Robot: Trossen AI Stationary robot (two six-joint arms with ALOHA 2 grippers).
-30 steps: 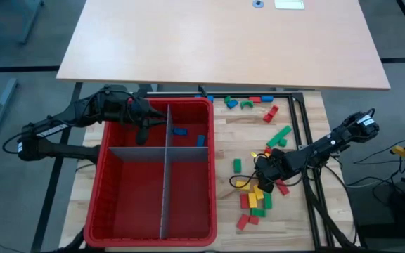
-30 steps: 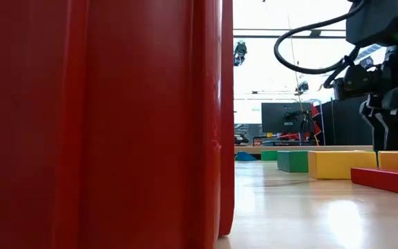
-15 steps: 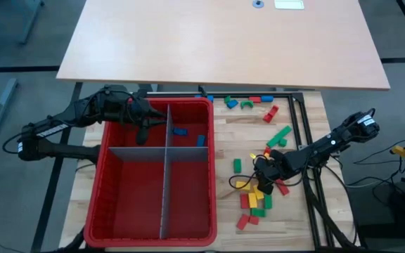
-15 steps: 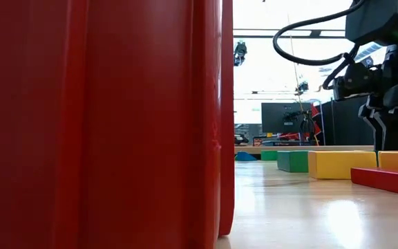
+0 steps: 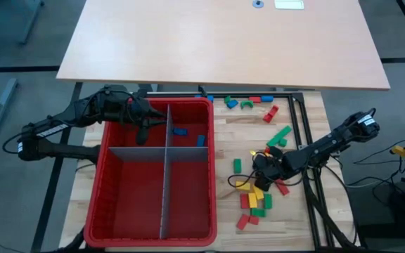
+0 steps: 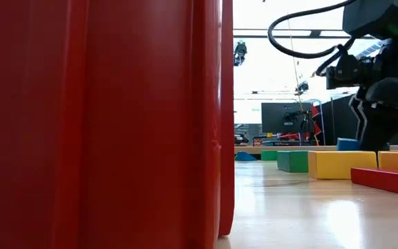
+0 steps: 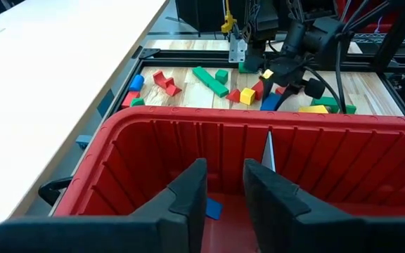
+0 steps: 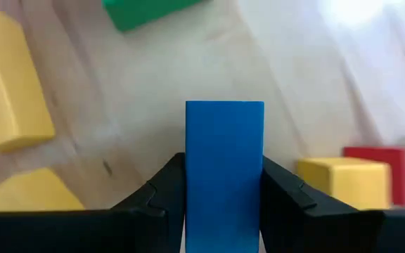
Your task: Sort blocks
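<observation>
**Right end effector gripping blue block over scattered pile**

I find the right end effector (image 8: 223,190) clamped on a blue block (image 8: 224,169), its fingers (image 8: 157,200) pressed to both sides; it sits low over the bench (image 5: 223,133) toward the right edge, among loose blocks (image 5: 255,197) in red, green, yellow; further blocks lie near the bench's far edge (image 5: 248,102). I note the left end effector (image 7: 223,186) just inside the far wall of the red bin (image 5: 118,211), fingers slightly parted, holding nothing; two blue blocks (image 5: 180,131) lie in the bin's far-right compartment.
</observation>
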